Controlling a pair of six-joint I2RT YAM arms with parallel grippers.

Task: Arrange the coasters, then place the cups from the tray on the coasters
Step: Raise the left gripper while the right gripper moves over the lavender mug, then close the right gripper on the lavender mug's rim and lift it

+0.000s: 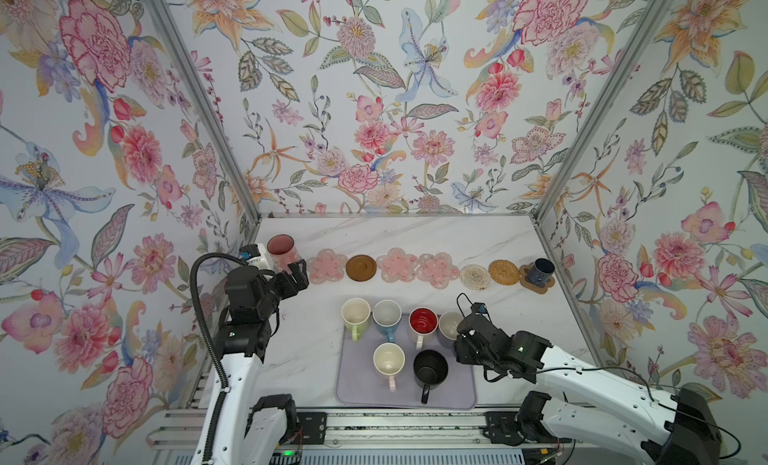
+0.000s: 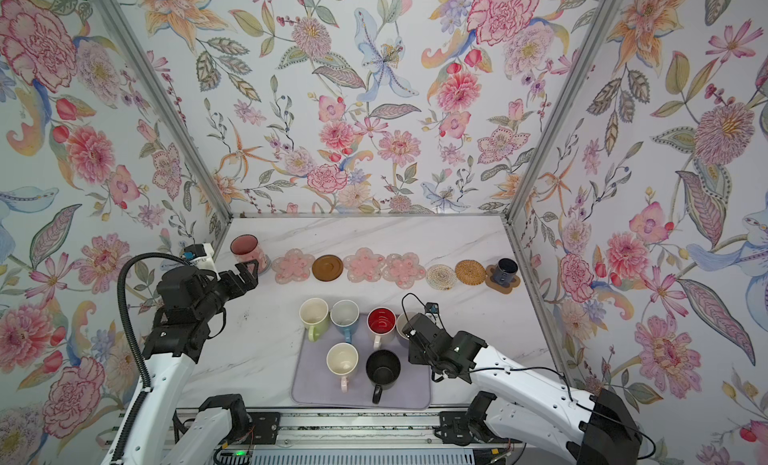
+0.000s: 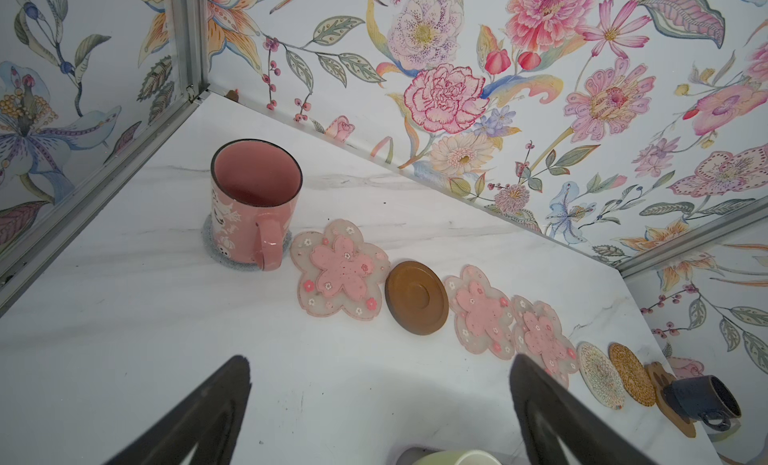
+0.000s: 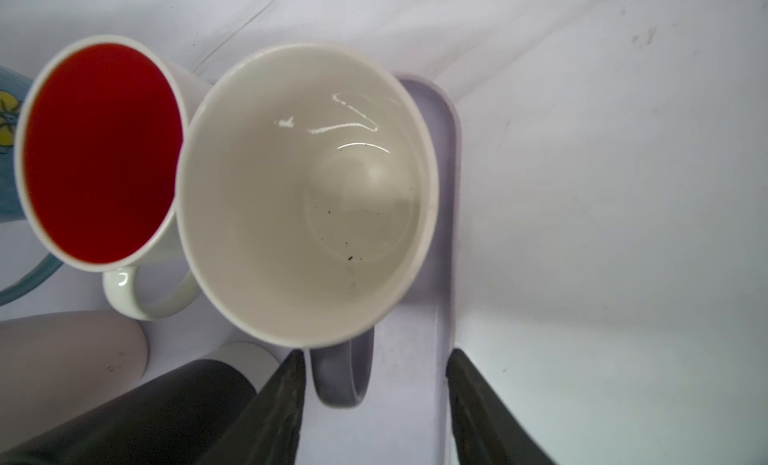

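The coasters lie in a back row: pink flower (image 1: 327, 267), brown disc (image 1: 361, 268), two more flowers, two woven rounds (image 1: 475, 276) and a paw shape (image 1: 536, 283). The pink cup (image 3: 253, 201) stands on the grey coaster (image 3: 212, 253), and the navy cup (image 1: 543, 269) on the paw. My left gripper (image 1: 297, 271) hangs open and empty beside the pink cup. The tray (image 1: 357, 384) holds lime-green (image 1: 355, 315), blue, red-inside, cream and black cups. My right gripper (image 4: 376, 359) straddles the lavender cup's (image 4: 307, 192) handle (image 4: 345, 379), jaws apart, with a gap on one side.
Floral walls with metal posts close in the marble table on three sides. The red-inside cup (image 4: 99, 151) touches the lavender cup. The black cup (image 1: 430, 367) stands close by my right wrist. An aluminium rail runs along the front edge.
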